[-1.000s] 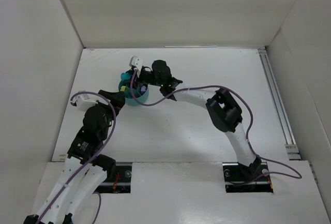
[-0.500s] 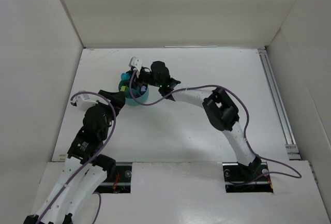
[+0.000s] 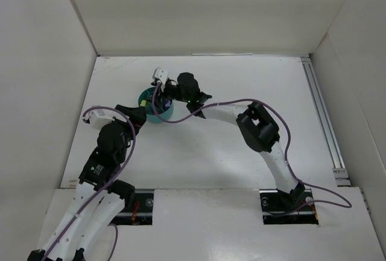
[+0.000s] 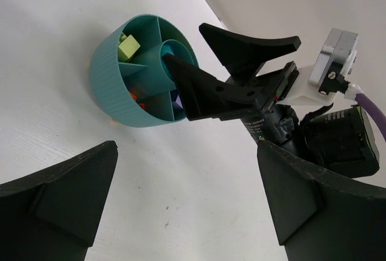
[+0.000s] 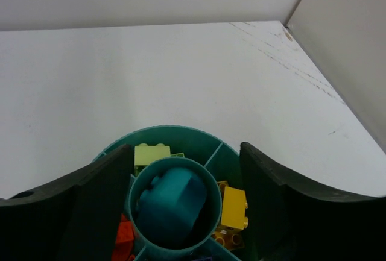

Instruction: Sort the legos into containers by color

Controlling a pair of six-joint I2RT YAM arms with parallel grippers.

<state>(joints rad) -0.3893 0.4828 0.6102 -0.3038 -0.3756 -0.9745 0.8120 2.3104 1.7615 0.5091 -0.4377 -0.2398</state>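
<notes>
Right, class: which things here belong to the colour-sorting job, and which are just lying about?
Job: teal dish, teal piece, yellow brick, lime brick, orange brick, right gripper.
Lying about: purple cable, metal rail.

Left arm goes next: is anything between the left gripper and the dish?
Partly. The right gripper hangs open over the dish, its fingers flanking the central ring, blocking access from above. Nothing visible lies between the left gripper and the dish's outer wall.
</notes>
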